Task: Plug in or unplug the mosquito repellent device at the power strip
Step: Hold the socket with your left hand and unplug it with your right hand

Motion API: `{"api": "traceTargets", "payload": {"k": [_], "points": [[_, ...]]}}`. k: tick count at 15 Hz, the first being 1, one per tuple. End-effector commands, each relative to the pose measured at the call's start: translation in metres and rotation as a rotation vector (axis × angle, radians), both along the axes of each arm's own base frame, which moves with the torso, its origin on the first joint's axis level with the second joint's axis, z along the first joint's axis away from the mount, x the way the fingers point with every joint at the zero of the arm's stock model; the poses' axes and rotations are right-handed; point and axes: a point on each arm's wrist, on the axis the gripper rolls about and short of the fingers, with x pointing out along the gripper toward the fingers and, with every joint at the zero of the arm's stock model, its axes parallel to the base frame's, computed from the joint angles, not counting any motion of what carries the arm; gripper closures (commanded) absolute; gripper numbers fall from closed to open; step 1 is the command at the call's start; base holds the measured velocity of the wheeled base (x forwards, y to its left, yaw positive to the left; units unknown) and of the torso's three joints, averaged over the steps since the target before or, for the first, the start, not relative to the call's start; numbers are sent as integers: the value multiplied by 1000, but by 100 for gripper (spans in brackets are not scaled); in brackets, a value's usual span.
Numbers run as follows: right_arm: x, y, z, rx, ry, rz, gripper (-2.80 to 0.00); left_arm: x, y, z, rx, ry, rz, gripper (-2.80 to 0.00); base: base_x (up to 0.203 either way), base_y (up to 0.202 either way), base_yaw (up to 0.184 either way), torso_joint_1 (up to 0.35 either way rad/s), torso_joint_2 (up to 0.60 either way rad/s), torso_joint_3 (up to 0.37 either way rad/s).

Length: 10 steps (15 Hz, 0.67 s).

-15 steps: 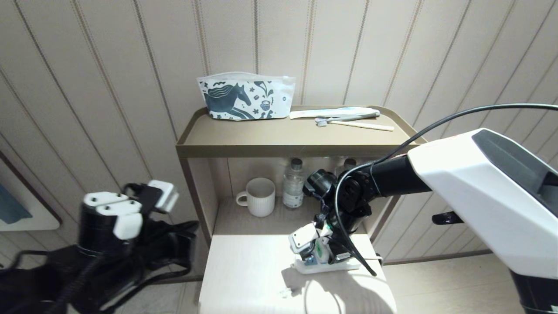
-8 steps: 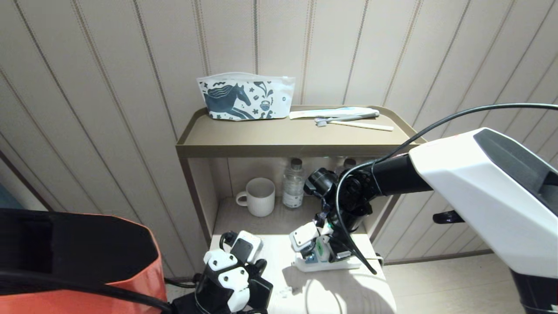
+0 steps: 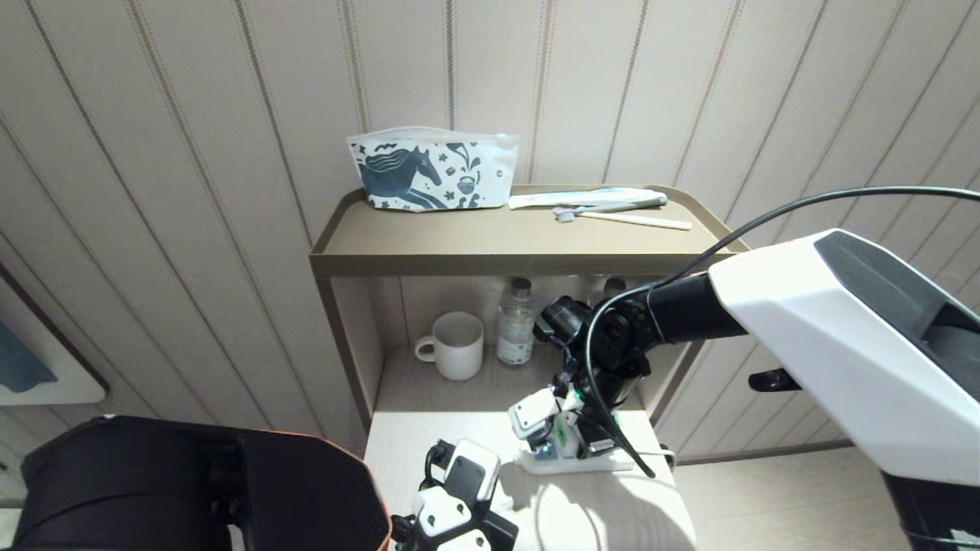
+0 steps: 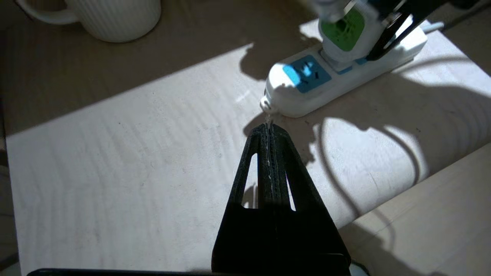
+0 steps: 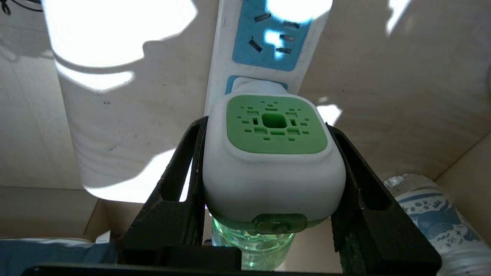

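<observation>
on the left, the left gripper (image 3: 459, 505) sits low over the front edge of the pale shelf top (image 3: 429, 459), its two black fingers (image 4: 268, 153) pressed flat together with nothing between them, the tips aimed at the near end of the power strip (image 4: 326, 80), just short of it. further back on the lower shelf, toward its left rear corner, a ribbed white mug (image 3: 455, 344) stands beside a clear water bottle (image 3: 514, 321).

moving right, the power strip lies near the right edge of the shelf top, its thin cord (image 3: 551, 513) running off over the right edge. the mosquito repellent device (image 5: 272, 161) stands on the strip, green face up toward the wrist camera, its plug end at a blue socket; whether the pins are fully seated cannot be told. the right gripper (image 3: 563, 432) has it clamped, one black finger against each flat white flank of the head, jaws about half spread.

judging by looks, the device is light, hard plastic with smooth, rounded sides that could slip, and the clear green bottle (image 5: 253, 245) underneath seems the weak part; the white head's flanks are the sensible hold. the strip is light too and would likely lift or skid, so bracing its free end with the other claw seems wise.
</observation>
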Motion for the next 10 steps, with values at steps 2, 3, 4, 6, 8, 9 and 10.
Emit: {"api": "traceTargets", "payload": {"k": [2, 3, 4, 6, 8, 9, 10], "points": [[2, 1, -5, -8, 9, 7, 0, -12, -22, -13, 26, -59, -14, 0, 0, 0, 0, 0, 0, 0], [2, 1, -5, -8, 9, 7, 0, -12, -22, -14, 26, -58, -16, 0, 0, 0, 0, 0, 0, 0], [3, 2, -5, -6, 7, 6, 0, -15, -24, -15, 26, -59, -21, 0, 0, 0, 0, 0, 0, 0], [4, 3, -6, -3, 4, 1, 0, -20, -30, -22, 26, -60, -35, 0, 0, 0, 0, 0, 0, 0], [6, 3, -4, 1, -4, -2, 0, -19, -33, -23, 19, -68, -26, 0, 0, 0, 0, 0, 0, 0], [7, 3, -4, 2, -5, -4, 0, -19, -37, -32, 22, -76, -12, 0, 0, 0, 0, 0, 0, 0], [7, 3, -4, 2, -5, -4, 0, -20, -42, -38, 15, -90, 5, 0, 0, 0, 0, 0, 0, 0]]}}
